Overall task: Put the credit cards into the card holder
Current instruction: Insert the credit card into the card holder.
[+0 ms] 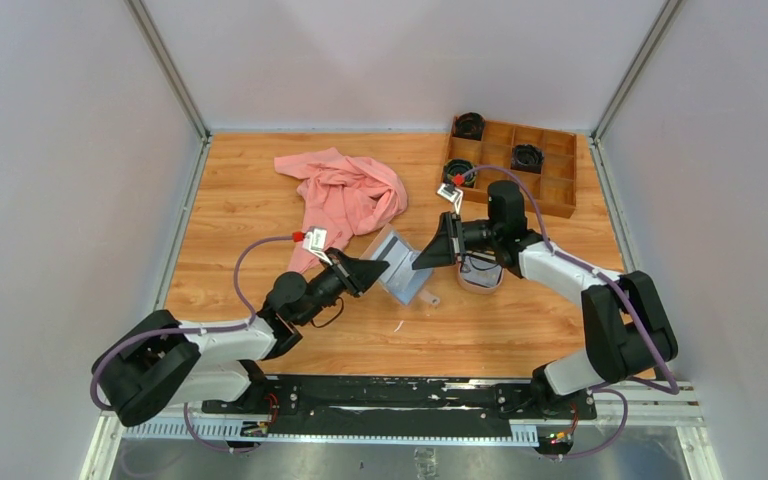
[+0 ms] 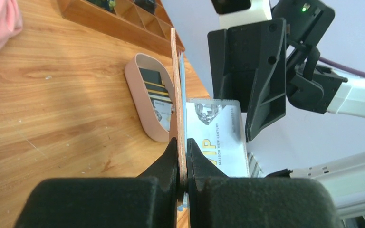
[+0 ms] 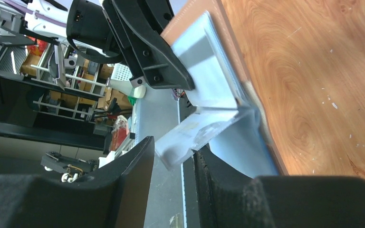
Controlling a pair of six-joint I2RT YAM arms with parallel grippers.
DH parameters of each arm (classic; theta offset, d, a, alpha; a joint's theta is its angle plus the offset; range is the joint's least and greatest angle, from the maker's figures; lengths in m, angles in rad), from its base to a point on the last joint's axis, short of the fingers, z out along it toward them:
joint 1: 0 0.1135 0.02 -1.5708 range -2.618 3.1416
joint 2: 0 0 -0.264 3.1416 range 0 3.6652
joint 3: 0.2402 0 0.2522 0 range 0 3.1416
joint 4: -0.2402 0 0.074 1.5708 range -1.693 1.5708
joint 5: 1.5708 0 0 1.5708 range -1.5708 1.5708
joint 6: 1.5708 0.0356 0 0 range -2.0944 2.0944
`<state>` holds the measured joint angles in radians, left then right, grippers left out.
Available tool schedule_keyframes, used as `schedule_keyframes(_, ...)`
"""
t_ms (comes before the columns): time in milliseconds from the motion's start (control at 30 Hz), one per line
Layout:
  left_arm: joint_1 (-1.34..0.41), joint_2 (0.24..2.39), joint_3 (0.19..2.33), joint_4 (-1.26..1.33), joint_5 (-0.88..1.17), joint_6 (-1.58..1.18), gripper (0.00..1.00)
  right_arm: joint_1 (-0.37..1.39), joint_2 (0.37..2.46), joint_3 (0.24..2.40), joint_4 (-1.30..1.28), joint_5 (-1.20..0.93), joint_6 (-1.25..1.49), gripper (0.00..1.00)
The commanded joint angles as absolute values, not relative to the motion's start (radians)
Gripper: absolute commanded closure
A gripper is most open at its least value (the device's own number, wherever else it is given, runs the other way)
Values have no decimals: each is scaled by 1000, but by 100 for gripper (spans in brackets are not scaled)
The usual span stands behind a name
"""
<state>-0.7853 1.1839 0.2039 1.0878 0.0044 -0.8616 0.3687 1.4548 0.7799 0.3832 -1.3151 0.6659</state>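
My left gripper [image 1: 376, 267] [image 2: 182, 142] is shut on the edge of the tan-brown card holder [image 1: 398, 268] [image 2: 178, 95] and holds it open above the table, its light blue pockets [image 3: 209, 71] facing my right gripper. A whitish-grey card printed "VIP" [image 2: 218, 137] [image 3: 195, 135] sticks out of the holder, one end inside a pocket. My right gripper [image 1: 424, 256] [image 3: 173, 147] is open around the card's free end; the card touches one finger, with a gap to the other. A black card with pale stripes [image 2: 153, 85] lies in the oval pinkish tray [image 2: 142, 102] [image 1: 481, 284].
A wooden compartment box [image 1: 550, 170] holding black round parts stands at the back right. A crumpled pink cloth [image 1: 345, 195] lies at the back centre. The tray sits under my right arm. Walls enclose three sides of the table.
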Motion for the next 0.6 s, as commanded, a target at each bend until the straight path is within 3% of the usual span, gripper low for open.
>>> schedule_keyframes(0,-798,1210,240,1089,48,-832,100,395,1432,770,436,-1355,693,59)
schedule_keyframes(567,-811,1239,278,1070,137,-826,100,402,1442,787,386,-1344,629,51)
